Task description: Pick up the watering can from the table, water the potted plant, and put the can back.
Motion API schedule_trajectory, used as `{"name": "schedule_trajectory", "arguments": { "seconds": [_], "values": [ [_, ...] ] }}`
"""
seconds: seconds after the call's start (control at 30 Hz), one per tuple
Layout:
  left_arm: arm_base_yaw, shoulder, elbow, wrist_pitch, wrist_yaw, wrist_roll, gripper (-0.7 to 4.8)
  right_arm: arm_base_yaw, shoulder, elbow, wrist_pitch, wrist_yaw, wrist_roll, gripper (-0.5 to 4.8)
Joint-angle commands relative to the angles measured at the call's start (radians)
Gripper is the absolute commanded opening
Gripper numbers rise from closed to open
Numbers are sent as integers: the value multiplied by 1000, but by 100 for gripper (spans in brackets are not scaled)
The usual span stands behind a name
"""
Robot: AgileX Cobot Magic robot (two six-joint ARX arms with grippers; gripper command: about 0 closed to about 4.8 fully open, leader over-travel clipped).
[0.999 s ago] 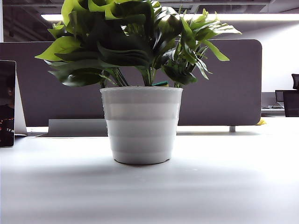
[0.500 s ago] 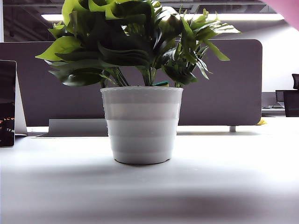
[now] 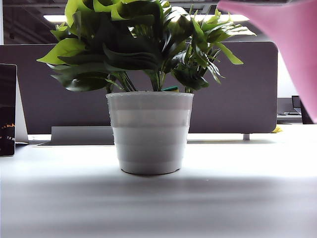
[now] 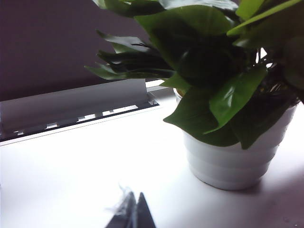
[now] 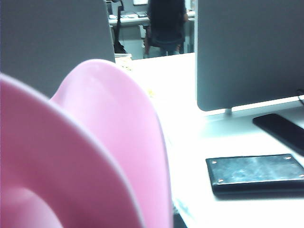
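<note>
Left gripper tips together; right gripper hidden behind watering can, grip unclear.

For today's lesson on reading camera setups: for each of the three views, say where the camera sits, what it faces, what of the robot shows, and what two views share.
Exterior view: low at table height, facing the potted plant; the watering can is at upper right; no robot part shows.
Left wrist view: beside the plant; left gripper tips together.
Right wrist view: right behind the pink can; right gripper hidden.
Shared: exterior and left wrist views both show the plant.
</note>
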Motion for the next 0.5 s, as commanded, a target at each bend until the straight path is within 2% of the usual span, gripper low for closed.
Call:
{"name": "schedule_trajectory", "arguments": {
  "seconds": [0.03, 0.13, 0.5],
  "values": [
    [3, 1, 1, 13, 3, 0, -5, 0, 75, -55, 348, -6, 79, -6],
    [2, 1, 1, 13, 3, 0, -5, 0, 156, -107, 502, -38, 79, -6],
    [2, 1, 1, 13, 3, 0, -5, 2, 357, -182, 822, -63, 77, -6]
  ]
}}
